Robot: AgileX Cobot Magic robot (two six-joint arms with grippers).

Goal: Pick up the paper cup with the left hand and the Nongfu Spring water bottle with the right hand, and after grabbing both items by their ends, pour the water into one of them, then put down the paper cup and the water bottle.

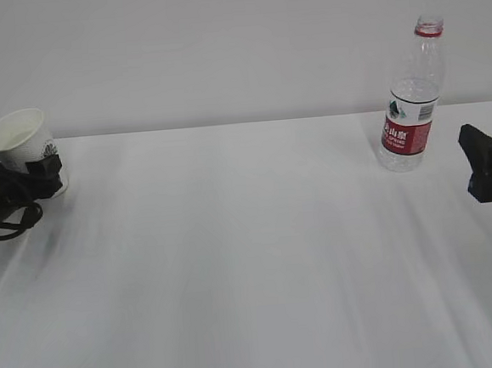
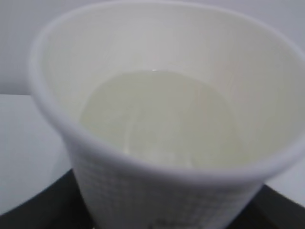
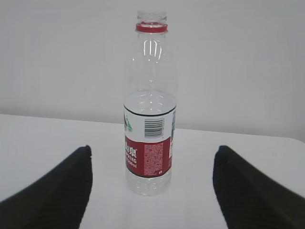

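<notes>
With the white dimpled paper cup (image 1: 26, 143) clamped in the left gripper (image 1: 48, 176) at far left, the spread-jawed right gripper (image 3: 151, 191) needed to advance squarely around the upright clear red-labelled bottle (image 1: 411, 98) at upper right.

At your nine o'clock the left hand (image 1: 45, 176) clasps the paper cup (image 1: 26, 143), which tilts slightly; at two o'clock the Nongfu Spring water bottle (image 1: 411, 94) stands upright and uncapped on the white table (image 1: 252, 260); at three o'clock the right hand (image 1: 488, 163) waits beside it, apart.
</notes>
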